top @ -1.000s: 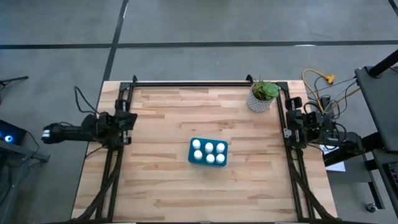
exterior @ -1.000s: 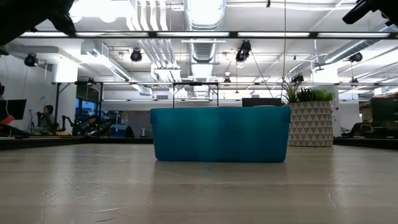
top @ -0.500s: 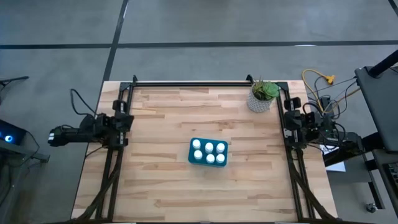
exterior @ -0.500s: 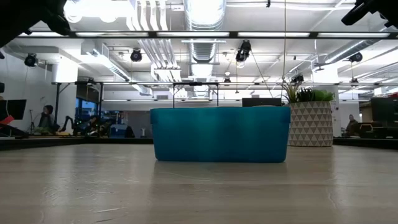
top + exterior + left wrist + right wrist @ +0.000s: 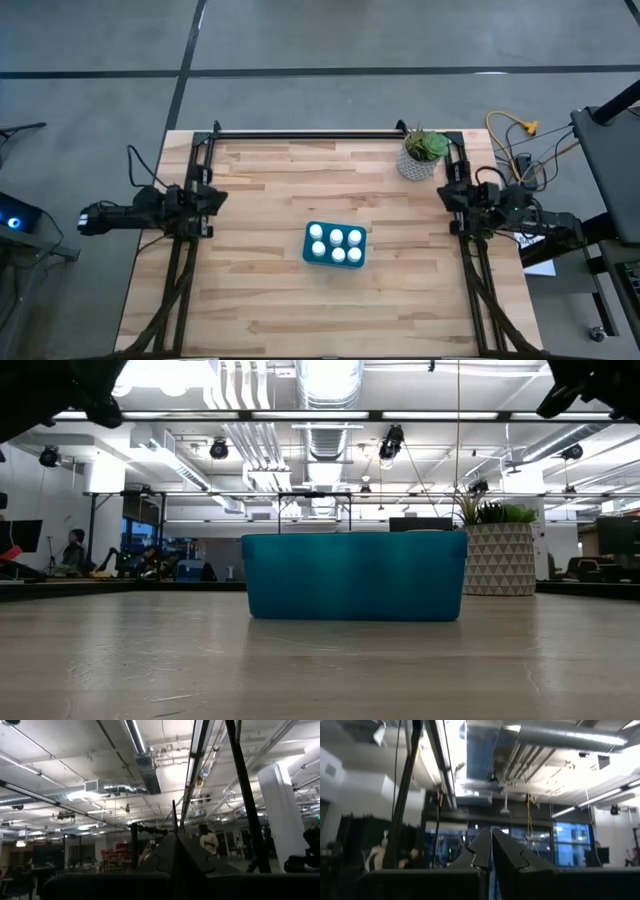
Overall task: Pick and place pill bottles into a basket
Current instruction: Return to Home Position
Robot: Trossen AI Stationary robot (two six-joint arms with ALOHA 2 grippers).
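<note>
bottles [image 5: 336,237] in basket [image 5: 354,575]; left gripper [image 5: 175,847], right gripper [image 5: 492,847] closed

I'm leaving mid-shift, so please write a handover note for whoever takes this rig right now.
Left hand: shut, empty, at the table's left edge.
Right hand: shut, empty, at the right edge.
Basket: mid-table, with six pill bottles standing inside; none loose on the wood.
Done: placing looks complete.
Left: probably only settling both arms at home.
</note>
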